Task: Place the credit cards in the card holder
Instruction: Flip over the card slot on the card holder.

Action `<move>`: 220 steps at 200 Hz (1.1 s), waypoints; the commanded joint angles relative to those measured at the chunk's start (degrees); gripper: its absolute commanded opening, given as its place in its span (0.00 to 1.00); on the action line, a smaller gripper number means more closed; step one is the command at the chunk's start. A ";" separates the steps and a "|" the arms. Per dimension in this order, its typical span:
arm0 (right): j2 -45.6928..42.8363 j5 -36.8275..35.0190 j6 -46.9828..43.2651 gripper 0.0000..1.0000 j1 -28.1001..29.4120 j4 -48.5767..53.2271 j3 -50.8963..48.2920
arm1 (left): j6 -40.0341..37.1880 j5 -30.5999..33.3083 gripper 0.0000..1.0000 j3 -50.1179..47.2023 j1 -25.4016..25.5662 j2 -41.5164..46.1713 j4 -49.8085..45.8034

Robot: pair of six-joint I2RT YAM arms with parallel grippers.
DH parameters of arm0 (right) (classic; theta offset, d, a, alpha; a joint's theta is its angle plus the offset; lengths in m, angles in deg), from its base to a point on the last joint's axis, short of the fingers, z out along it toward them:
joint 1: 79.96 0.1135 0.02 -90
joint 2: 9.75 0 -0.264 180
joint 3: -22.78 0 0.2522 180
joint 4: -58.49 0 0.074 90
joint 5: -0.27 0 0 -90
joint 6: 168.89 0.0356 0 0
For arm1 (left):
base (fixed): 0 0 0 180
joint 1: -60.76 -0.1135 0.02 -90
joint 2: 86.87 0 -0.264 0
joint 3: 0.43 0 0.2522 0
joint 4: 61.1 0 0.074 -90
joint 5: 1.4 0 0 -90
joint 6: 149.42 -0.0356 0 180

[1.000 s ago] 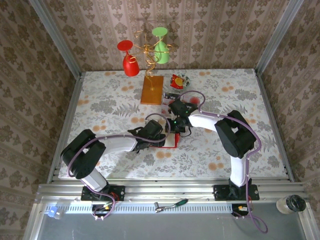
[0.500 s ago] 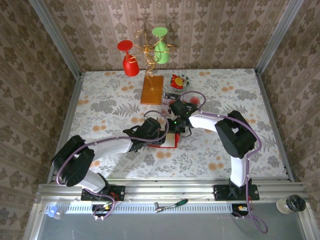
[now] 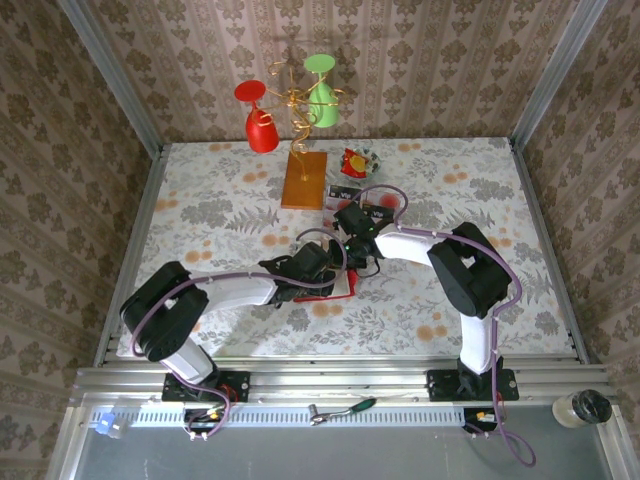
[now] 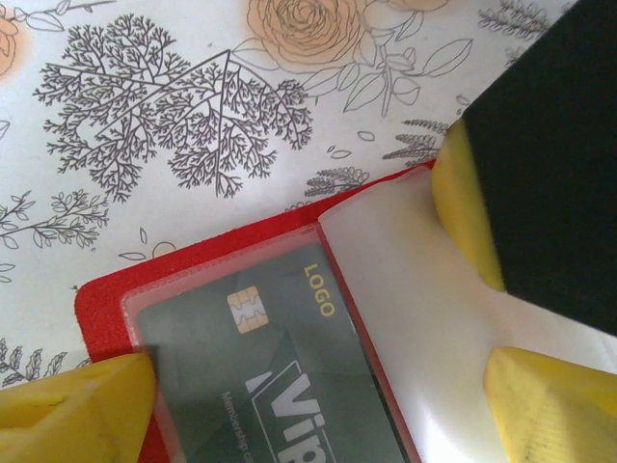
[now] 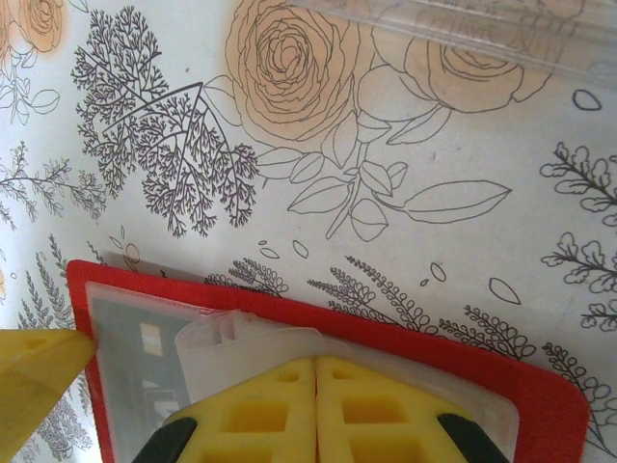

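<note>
- Seeing my right claw (image 5: 316, 374) pinched together over the glossy clear pocket of the red card holder (image 5: 525, 386).
- My left claw (image 4: 313, 405) gapes, straddling its rounded corner on the floral desk (image 5: 434, 145).
- Grey card (image 4: 280, 376) inside.

- Card holder (image 4: 101, 304), lower left: red, smooth, faint sheen; plastic or faux leather, cannot tell which.
- Pocket (image 4: 405, 280) on it: clear glossy plastic film, glare-white at right.
- Card (image 4: 280, 386): dark grey smooth plastic, gold metallic chip.
- Fingers (image 5: 251, 420), bottom edge: yellow, matt, moulded with recesses.
- Table cover (image 5: 463, 125): matt printed sheet; cloth or paper unclear.
- Slab (image 3: 304, 179): wood, satin.
</note>
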 commanded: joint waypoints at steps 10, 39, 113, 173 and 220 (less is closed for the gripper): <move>0.30 0.57 0.55 0.13 0.19 2.20 -0.82 | 1.27 3.18 0.86 -2.16 0.37 -0.63 -0.23; -2.45 0.24 0.58 0.25 -1.13 2.67 -0.96 | 1.86 2.97 0.82 -3.34 0.34 -0.60 0.95; -3.41 0.66 1.35 0.40 -2.20 1.09 -2.20 | 1.49 2.95 0.82 -5.10 0.32 1.82 3.03; -2.12 3.56 3.75 0.40 -1.76 -3.30 -3.21 | 1.40 3.33 0.83 -6.52 0.32 3.17 4.12; -2.74 3.79 4.42 0.40 -1.49 -4.08 -3.39 | 1.18 3.06 0.83 -6.10 0.33 3.13 4.20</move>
